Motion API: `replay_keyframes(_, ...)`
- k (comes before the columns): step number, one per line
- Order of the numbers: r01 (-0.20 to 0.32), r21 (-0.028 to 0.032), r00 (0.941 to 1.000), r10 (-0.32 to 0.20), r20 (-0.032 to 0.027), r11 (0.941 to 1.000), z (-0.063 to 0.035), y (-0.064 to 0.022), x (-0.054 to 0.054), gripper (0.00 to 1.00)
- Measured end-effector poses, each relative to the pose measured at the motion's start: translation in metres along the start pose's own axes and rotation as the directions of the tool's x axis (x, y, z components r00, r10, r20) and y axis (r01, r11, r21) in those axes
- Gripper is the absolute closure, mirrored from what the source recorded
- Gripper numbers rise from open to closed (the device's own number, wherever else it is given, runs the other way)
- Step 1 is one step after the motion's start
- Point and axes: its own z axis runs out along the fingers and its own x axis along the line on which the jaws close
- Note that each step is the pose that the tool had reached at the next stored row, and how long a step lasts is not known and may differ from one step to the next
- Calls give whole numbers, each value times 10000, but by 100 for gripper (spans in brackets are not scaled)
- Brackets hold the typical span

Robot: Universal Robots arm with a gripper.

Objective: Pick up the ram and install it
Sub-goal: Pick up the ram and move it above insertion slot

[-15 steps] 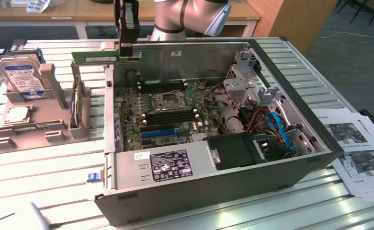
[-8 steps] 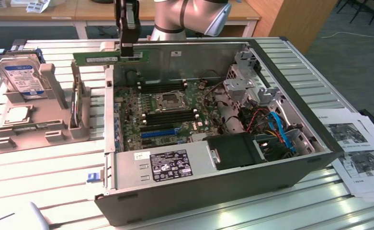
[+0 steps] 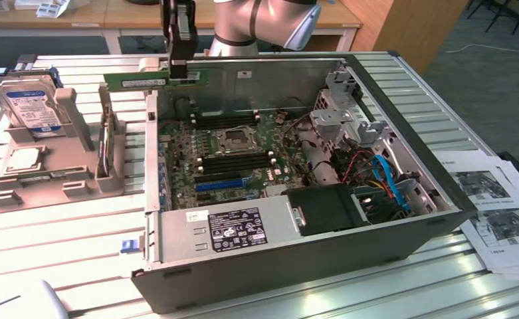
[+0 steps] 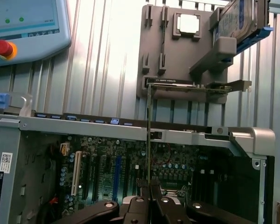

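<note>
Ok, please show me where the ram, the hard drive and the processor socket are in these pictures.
ram (image 3: 139, 80), exterior view, on its white sticker.
hard drive (image 3: 34, 106), exterior view, on its blue label.
processor socket (image 3: 237, 138), exterior view, on its middle.

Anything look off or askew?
Nothing damaged or spilled. One oddity: the gripper clamps the thin green RAM stick off-centre, nearer its end on the exterior view's right; the stick is level, by the open grey computer case.

A ribbed metal table (image 3: 55, 239) stands over grey-blue carpet (image 3: 498, 86) in an evenly lit workroom. Pale wooden desks (image 3: 64, 16) line the far side beside a wooden panel (image 3: 410, 26). Printed sheets (image 3: 494, 212) lie at the exterior view's right.
</note>
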Motion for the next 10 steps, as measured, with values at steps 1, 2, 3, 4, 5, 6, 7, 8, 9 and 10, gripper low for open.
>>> replay_keyframes(1, 2, 1, 10000, -2, 1, 10000, -1, -22, 2, 88)
replay_keyframes(2, 3, 1, 10000, -3, 1, 10000, -3, -44, 3, 88)
replay_keyframes(3, 3, 0, 10000, -3, 1, 10000, -5, -66, 5, 88)
replay_keyframes(4, 3, 0, 10000, -3, 1, 10000, -6, -89, 6, 88)
replay_keyframes(5, 1, 0, 10000, -1, 2, 10000, -8, -112, 8, 88)
replay_keyframes(6, 2, 1, 10000, -2, 2, 10000, -10, -137, 9, 88)
replay_keyframes(7, 1, 1, 10000, -1, 2, 10000, -12, -164, 11, 88)
replay_keyframes(8, 2, 0, 10000, -2, 2, 10000, -14, -194, 13, 88)
replay_keyframes(9, 3, 1, 10000, -3, 2, 10000, -16, -222, 16, 88)
replay_keyframes(10, 3, 1, 10000, -3, 2, 10000, -19, -250, 17, 88)
